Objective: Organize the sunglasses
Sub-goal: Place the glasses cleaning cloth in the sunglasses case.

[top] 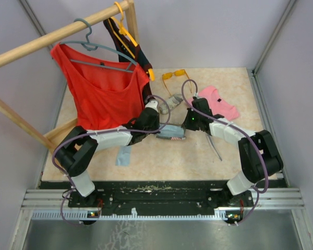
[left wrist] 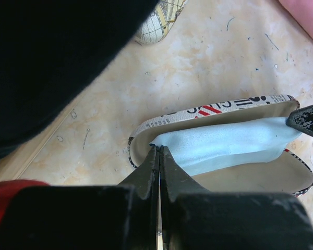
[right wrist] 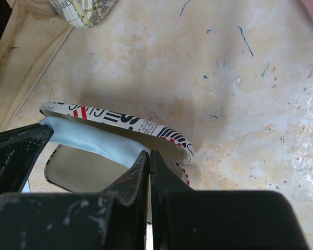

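The orange-yellow sunglasses lie at the far middle of the table. The slim greyish-lilac sunglasses lie folded beside my right forearm. Both grippers meet over an open newsprint-patterned case. My left gripper is shut on one end of a light-blue cloth stretched across the case's mouth. My right gripper is shut on the cloth's other end, at the case's rim. Neither gripper touches the sunglasses.
A map-patterned case lies just beyond the grippers. A second light-blue cloth lies near my left forearm. A pink garment lies at the right. A wooden rack with a red top stands on the left.
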Motion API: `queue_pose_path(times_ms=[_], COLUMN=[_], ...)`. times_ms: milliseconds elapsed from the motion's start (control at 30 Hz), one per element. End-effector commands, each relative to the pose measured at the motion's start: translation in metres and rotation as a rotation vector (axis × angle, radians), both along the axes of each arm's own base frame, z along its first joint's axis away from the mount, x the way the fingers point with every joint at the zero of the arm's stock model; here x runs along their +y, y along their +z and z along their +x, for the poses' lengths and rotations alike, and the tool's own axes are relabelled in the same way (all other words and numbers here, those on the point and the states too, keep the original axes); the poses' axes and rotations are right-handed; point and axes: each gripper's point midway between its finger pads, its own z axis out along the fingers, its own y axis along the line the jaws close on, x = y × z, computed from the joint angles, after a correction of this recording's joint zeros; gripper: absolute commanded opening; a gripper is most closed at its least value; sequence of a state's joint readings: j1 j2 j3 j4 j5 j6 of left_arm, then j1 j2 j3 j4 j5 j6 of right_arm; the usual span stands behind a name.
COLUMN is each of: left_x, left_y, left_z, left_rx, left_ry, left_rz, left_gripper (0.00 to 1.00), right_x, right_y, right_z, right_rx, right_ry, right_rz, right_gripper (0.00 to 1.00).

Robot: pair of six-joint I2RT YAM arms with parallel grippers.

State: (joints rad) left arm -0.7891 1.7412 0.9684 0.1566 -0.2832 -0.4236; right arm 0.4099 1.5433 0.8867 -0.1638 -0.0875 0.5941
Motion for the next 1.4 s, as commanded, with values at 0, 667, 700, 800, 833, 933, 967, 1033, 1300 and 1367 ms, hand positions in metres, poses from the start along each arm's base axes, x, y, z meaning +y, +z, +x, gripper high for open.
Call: queue_pose_path(times_ms=[0,667,700,800,833,933,967,1033,1300,1367], left_x=[-0.0060,-0.0055,-0.0060,-0.0057,-0.0055,-0.0064,-0.0061,-0.0054,-0.0055,-0.0068], left_y=[0.0110,0.0140,0.0144,0.0146,0.0142,0.0145,0.0142,0.0139,0.0118,0.0118], left_z=[0.0116,0.0142,0.0142,0.0147,0.0150,0.0153,0.0157,0.0158,0.0172,0.0168], left_rx=[-0.036,-0.043,-0.044,-0.046,-0.046,-0.047,-0.048,-0.048,-0.045,-0.045], left_ry=[0.000,0.001,0.000,0.001,0.001,0.000,0.002,0.004,0.005,0.000], left_rz=[-0.024,-0.035,-0.037,-0.037,-0.037,-0.036,-0.035,-0.034,-0.034,-0.035], left_gripper=[0.00,0.00,0.00,0.00,0.00,0.00,0.00,0.00,0.00,0.00], right_x=[0.0057,0.0054,0.0051,0.0047,0.0046,0.0042,0.0042,0.0039,0.0033,0.0033], right_y=[0.0258,0.0259,0.0251,0.0229,0.0226,0.0220,0.0221,0.0211,0.0214,0.0213], right_z=[0.0263,0.0282,0.0282,0.0276,0.0275,0.0271,0.0272,0.0272,0.0286,0.0285], right_rx=[-0.096,-0.096,-0.095,-0.091,-0.091,-0.089,-0.090,-0.088,-0.090,-0.090], right_ry=[-0.003,-0.002,-0.001,-0.002,-0.002,-0.002,-0.002,-0.002,-0.007,-0.005], right_rz=[0.023,0.022,0.019,0.017,0.016,0.014,0.014,0.011,0.010,0.010], right_gripper=[0.00,0.00,0.00,0.00,0.00,0.00,0.00,0.00,0.00,0.00])
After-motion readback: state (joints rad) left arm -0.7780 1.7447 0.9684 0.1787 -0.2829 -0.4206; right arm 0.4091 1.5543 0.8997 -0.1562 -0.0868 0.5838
